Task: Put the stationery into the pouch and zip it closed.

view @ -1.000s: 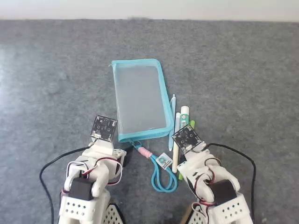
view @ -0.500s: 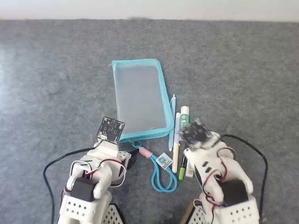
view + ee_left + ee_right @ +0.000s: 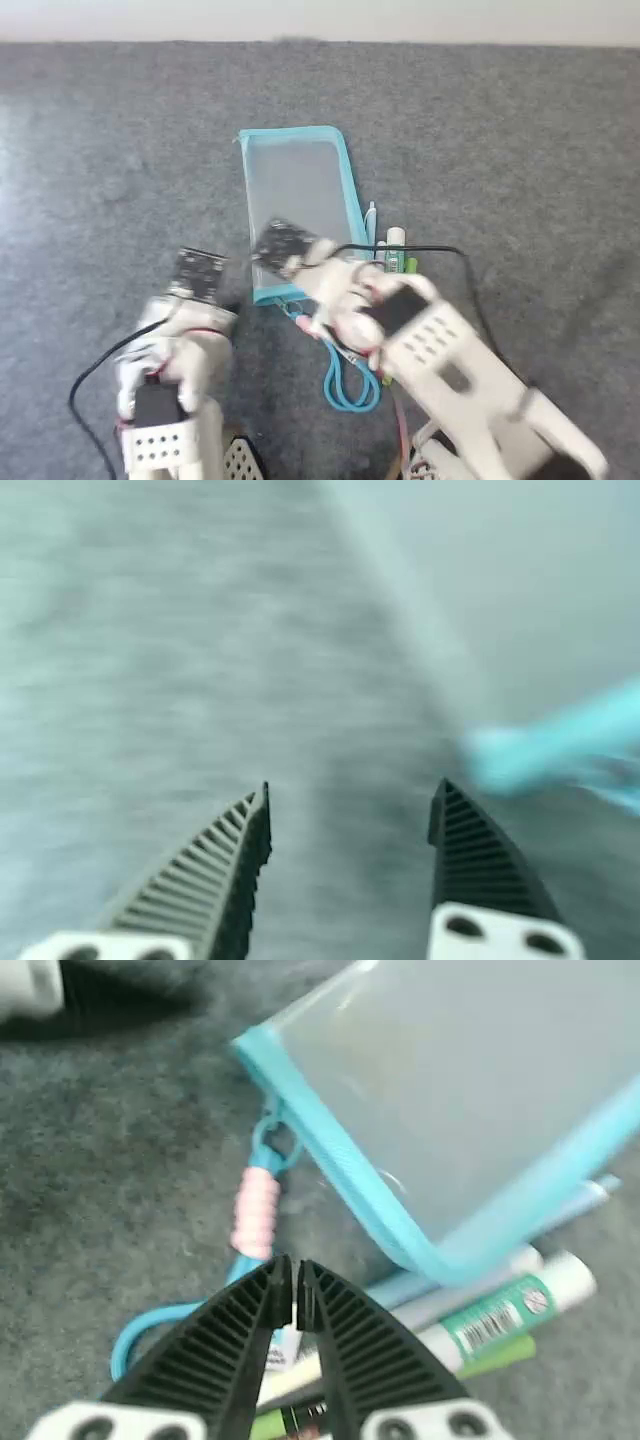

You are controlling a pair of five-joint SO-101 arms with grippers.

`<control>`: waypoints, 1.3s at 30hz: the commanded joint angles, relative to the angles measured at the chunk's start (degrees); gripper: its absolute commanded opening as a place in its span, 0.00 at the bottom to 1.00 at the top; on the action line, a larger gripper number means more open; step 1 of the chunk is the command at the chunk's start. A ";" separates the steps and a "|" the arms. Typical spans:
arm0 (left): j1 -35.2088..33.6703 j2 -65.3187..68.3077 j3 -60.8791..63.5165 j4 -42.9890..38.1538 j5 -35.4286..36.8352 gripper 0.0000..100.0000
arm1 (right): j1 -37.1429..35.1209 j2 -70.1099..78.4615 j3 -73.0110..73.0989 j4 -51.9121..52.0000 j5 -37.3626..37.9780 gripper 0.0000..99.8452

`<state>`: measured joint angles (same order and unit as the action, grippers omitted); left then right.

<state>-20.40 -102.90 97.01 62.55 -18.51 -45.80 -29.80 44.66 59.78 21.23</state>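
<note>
Lying flat on the grey surface (image 3: 520,150), the teal-edged pouch (image 3: 300,185) has the pens (image 3: 396,245) just beside one long edge. Right tool (image 3: 296,1278): jaws closed together, gripping nothing, just beside the pink bead (image 3: 257,1210) of the zip cord. Left tool (image 3: 350,800): jaws spread apart, empty, over the surface near a pouch corner

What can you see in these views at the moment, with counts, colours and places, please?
pouch: one, clear with teal edging, flat mid-table.
pens: at least three, white, pale blue and green, along the pouch's long side.
strap: one, blue loop with a pink bead, at the pouch's near end.
table: one, grey, under everything.
left hand: one, black, open, over bare table by the pouch.
right hand: one, black, shut, over the strap.
</note>
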 commanded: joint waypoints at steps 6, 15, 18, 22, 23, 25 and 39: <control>-19.87 0.44 -0.57 -9.85 3.78 0.24 | -6.02 23.34 -13.98 -3.47 -0.97 0.18; -20.66 0.44 -0.57 -9.49 3.78 0.24 | -8.48 26.51 -13.63 -3.12 -8.70 0.20; -20.66 0.44 -0.57 -9.41 3.78 0.24 | -8.48 26.59 -13.63 -3.12 -8.70 0.20; -20.57 0.44 -0.57 -9.41 3.78 0.24 | -7.78 26.59 -13.01 -3.21 -8.88 0.20; -20.57 0.44 -0.57 -9.41 3.78 0.24 | -7.60 26.59 -12.57 -3.30 -8.97 0.20; -20.57 0.44 -0.57 -9.41 3.78 0.24 | -7.60 26.59 -11.60 -4.44 -10.37 0.20; -20.57 0.44 -0.57 -9.32 3.78 0.24 | -6.64 26.59 -6.95 -8.57 -10.81 0.20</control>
<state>-40.79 -102.90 97.01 54.11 -15.60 -53.71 -2.64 37.54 51.96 10.86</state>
